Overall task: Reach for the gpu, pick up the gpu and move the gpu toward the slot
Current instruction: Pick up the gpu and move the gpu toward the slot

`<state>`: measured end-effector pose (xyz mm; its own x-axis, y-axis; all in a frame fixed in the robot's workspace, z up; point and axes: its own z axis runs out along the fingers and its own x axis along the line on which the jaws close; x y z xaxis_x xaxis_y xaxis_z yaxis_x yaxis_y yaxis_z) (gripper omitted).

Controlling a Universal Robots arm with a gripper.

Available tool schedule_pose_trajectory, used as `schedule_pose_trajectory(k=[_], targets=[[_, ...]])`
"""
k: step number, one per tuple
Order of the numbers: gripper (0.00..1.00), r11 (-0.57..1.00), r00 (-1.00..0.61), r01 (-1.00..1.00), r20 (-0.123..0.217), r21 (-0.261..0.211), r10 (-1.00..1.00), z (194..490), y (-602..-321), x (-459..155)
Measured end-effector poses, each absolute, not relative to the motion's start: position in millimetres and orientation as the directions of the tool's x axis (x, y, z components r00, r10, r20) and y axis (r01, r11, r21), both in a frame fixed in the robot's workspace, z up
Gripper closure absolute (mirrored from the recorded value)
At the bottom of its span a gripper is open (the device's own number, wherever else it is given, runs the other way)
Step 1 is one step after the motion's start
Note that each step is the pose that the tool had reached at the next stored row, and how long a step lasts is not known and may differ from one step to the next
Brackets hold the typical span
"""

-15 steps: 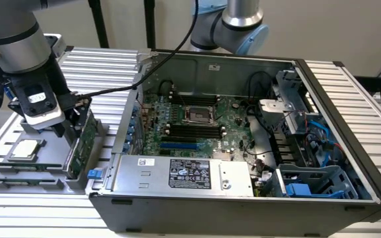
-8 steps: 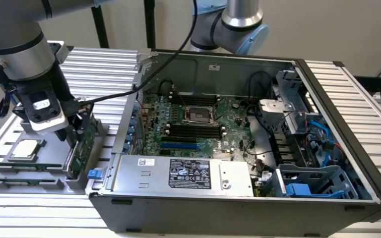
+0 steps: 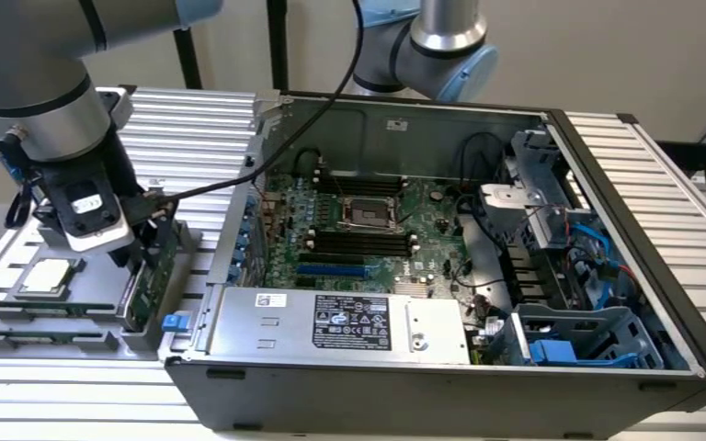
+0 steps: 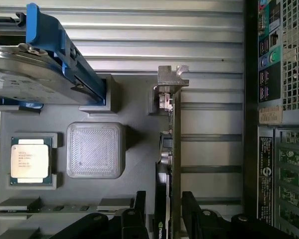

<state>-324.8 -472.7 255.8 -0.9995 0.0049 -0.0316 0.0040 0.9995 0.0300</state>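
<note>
The gpu (image 4: 175, 129) stands on edge in a grey holder tray (image 4: 134, 94), seen edge-on as a thin green board with its silver bracket (image 4: 170, 79) at one end. My gripper (image 4: 165, 199) is low over it and open. Its two black fingers (image 4: 139, 206) straddle the card's near end, one on each side, with a little gap showing. In the exterior view the gripper (image 3: 144, 250) hangs over the green gpu (image 3: 144, 289) at the tray's right side. The blue slot (image 3: 335, 272) lies on the motherboard inside the open computer case (image 3: 451, 386).
On the tray are a silver processor chip (image 4: 31, 160), a silver hard drive with blue rails (image 4: 35, 74) and a square grey block (image 4: 95, 149). The case's back wall (image 4: 276, 124) runs close beside the gpu. A second arm (image 3: 445, 46) stands behind the case.
</note>
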Motion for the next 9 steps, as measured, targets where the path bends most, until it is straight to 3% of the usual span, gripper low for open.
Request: schedule_pose_trajectory(k=[9], targets=[[0.58, 1.0, -0.999, 0.004, -0.032, 0.017, 0.005, 247.2, -467.3, -324.7]])
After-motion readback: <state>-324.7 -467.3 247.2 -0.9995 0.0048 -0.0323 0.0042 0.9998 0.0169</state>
